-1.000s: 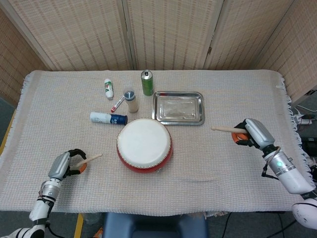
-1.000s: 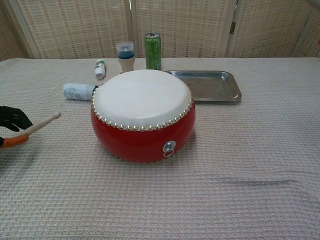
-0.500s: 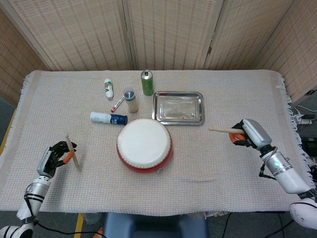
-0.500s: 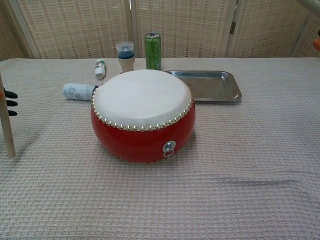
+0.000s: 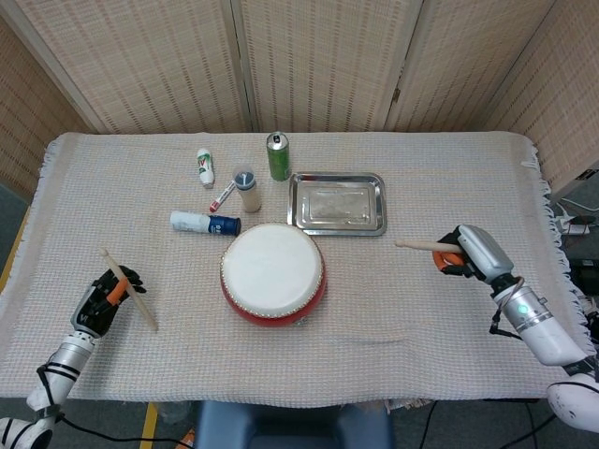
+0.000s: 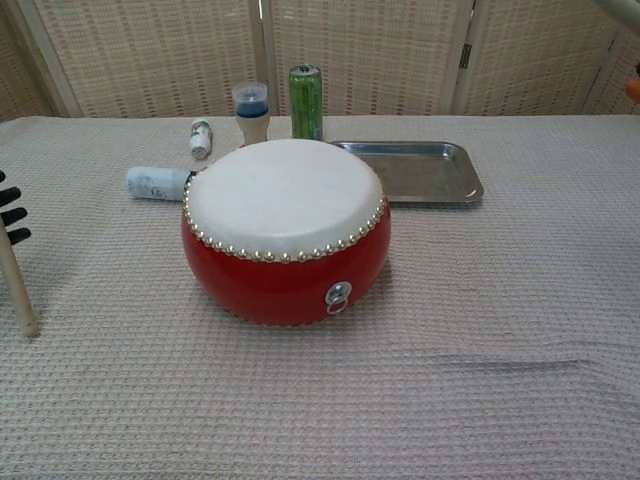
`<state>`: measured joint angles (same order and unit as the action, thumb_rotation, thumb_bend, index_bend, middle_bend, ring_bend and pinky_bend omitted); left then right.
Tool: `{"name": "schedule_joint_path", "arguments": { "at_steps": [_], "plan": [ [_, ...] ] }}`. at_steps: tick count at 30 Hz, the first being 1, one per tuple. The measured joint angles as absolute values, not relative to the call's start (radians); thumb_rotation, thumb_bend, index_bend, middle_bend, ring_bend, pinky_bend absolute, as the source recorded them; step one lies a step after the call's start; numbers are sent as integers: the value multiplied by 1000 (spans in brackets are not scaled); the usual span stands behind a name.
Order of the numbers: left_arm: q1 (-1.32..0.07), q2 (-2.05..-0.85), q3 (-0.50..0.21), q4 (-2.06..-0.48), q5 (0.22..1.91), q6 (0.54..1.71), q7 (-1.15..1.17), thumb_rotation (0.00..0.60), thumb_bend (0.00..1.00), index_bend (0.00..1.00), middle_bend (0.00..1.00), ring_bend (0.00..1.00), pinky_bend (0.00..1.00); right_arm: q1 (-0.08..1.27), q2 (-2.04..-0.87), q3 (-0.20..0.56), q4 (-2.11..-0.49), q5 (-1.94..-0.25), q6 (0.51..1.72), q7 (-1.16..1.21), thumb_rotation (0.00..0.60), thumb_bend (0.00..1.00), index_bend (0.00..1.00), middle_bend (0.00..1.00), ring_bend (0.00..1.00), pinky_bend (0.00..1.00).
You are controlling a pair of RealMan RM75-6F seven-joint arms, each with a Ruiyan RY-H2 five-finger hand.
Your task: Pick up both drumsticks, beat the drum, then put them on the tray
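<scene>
Both sticks were up off the tabletop [image 5: 393, 309], and the drum [image 5: 272, 273] sat dead centre between the two hands. The left hand [image 5: 103, 299] had its fingers [image 6: 12, 215] wrapped around the left drumstick [image 5: 129, 290], whose long axis ran diagonally, its lower tip angled toward the table's front edge, left of the drum. Over on the other side, the right hand [image 5: 473, 253] gripped the right drumstick [image 5: 426, 245], lying nearly level and pointing straight left at the drum. By my reckoning the drum lay inward from both hands, each about equally far off, so both needed to swing in over the white skin. The tray [image 5: 337, 203] waited just behind the drum on the right hand's side. A green can [image 5: 278, 155], a small bottle [image 5: 247, 189] and tubes [image 5: 205, 223] clustered behind-left, clear of either swing, I'd say.
</scene>
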<state>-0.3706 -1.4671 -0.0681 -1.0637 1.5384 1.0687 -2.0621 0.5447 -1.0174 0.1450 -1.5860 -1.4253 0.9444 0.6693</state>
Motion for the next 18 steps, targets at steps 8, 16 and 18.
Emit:
{"name": "schedule_joint_path", "arguments": {
  "at_steps": [8,16,18],
  "plan": [
    [-376,-1479,-54,-1052,1531,1080,-2059,585,360,436,537,499,524,544,-1014,143,-1582,-1438,949,690,600,648,1000,1000,1000,1000],
    [-367,-1479,-55,-1078,1502,1087,-1921,323,311,556,654,608,625,543,-1015,141,-1579,-1449,959,705,600,647,1000,1000,1000,1000],
    [-363,-1477,-55,-1091,1493,1088,-1878,274,308,584,673,631,644,542,-1015,141,-1579,-1452,963,707,600,647,1000,1000,1000,1000]
  ]
}}
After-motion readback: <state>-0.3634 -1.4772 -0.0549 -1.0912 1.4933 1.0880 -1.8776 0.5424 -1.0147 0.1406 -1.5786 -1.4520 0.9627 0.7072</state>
